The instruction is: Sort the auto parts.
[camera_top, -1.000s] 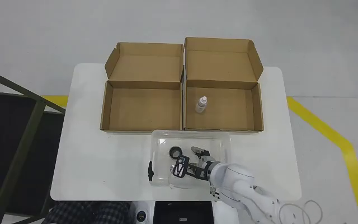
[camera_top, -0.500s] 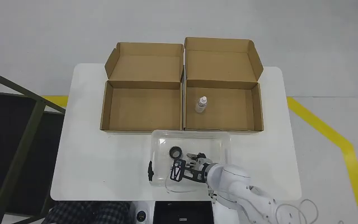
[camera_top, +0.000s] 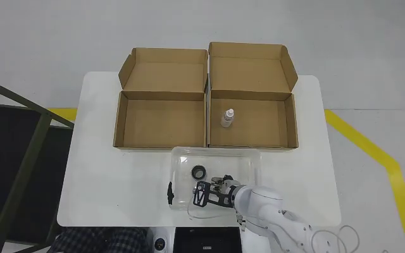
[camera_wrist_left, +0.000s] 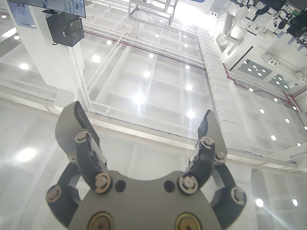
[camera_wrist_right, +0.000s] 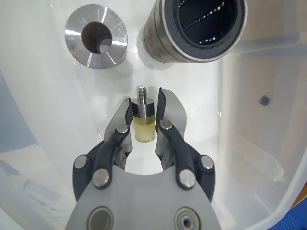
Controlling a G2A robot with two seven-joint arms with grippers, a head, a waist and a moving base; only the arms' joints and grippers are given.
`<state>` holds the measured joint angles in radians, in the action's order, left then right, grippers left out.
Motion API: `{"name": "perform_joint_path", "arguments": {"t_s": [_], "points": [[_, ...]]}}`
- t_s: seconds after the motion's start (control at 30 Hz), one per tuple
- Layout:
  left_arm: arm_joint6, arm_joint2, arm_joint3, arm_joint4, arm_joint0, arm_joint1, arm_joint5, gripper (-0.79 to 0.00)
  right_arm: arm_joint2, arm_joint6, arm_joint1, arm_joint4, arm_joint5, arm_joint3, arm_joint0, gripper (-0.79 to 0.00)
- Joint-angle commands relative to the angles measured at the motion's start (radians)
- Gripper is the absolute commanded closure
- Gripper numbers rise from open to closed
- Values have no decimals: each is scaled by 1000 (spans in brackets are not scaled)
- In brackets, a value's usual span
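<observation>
Stud (camera_wrist_right: 143, 120), steel cap on a yellowish body, sits low centre in the right wrist view, inside the clear bin (camera_top: 250, 155). Right gripper (camera_wrist_right: 144, 102) is closing on its cap. Over the last second the arm slid toward lower left in the top view, and grasp looks nearly made; lift to a cardboard box (camera_top: 161, 123) next. Left gripper (camera_wrist_left: 144, 125) gapes at the ceiling, empty.

White worktop (camera_top: 101, 158) with rounded corners. On its far half, a left cardboard box (camera_top: 161, 123) and a right cardboard box (camera_top: 266, 126) sit open, side by side, touching. A clear plastic tub (camera_top: 250, 161) sits just in front of them.
</observation>
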<state>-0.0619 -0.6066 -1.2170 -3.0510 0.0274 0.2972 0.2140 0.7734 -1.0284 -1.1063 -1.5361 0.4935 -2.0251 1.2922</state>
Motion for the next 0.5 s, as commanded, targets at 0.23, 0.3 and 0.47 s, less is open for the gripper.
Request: {"name": "perform_joint_path", "arguments": {"t_s": [0.23, 0.3, 0.47], "points": [[0, 0, 0, 0, 0, 0, 0, -785, -5, -8, -8, 13, 10, 15, -11, -182], [0, 0, 0, 0, 0, 0, 0, -785, -7, -11, -10, 15, 13, 19, -15, -62], [0, 0, 0, 0, 0, 0, 0, -785, -8, -14, -13, 20, 14, 20, -20, 0]]}}
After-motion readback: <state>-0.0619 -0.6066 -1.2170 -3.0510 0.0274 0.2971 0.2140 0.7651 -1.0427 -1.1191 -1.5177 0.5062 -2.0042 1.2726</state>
